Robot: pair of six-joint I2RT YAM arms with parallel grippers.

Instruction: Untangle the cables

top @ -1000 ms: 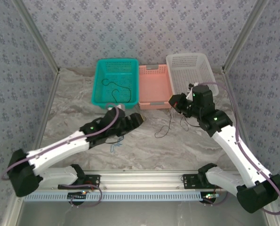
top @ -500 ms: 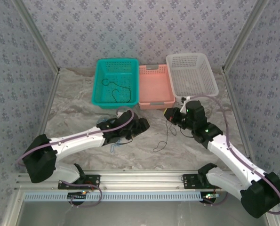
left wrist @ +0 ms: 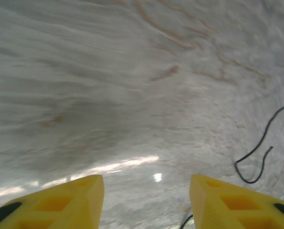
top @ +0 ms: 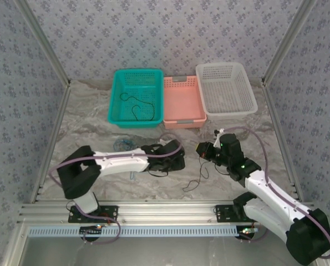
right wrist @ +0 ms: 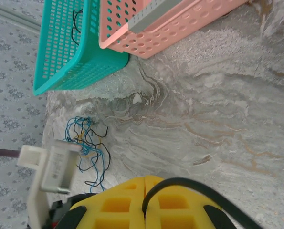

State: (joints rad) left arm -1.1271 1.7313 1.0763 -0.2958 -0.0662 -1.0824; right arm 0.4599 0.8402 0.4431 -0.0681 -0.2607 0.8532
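**Marbled table: tool states, cable positions, free room**

Marbled table [top: 81,119] is fenced by patterned walls on the left, right and far sides. An aluminium rail [top: 170,209] runs along the near edge by the arm bases.

Far edge: teal basket [top: 113,97], pink basket [top: 181,102] and white basket [top: 249,91] stand side by side in one row, each against the next.

Open room: the widest free stretch of table lies at the left, between the left wall and the left arm. A narrower strip runs between the right arm and the right wall.

Left tool [top: 178,160] sits low over the table centre. In the left wrist view its yellow fingers [left wrist: 65,200] are spread wide with a piece of black cable showing in the gap, by the right finger. Marbled surface lies below, and a black strand [left wrist: 261,141] lies on the table off to their right, apart from them.

Right tool [top: 201,149] is just beside the left tool, with a narrow gap between the two. In the right wrist view the fingers are pressed together, and the black cable [right wrist: 153,191] is pinched at their seam. From the top, this cable drops to the table and trails toward the rail.

Blue cables [top: 125,142] form a loose tangle mixed with dark strands. It lies on the table just in front of the teal basket, behind the left arm. A second black cable [top: 137,108] lies inside the teal basket.
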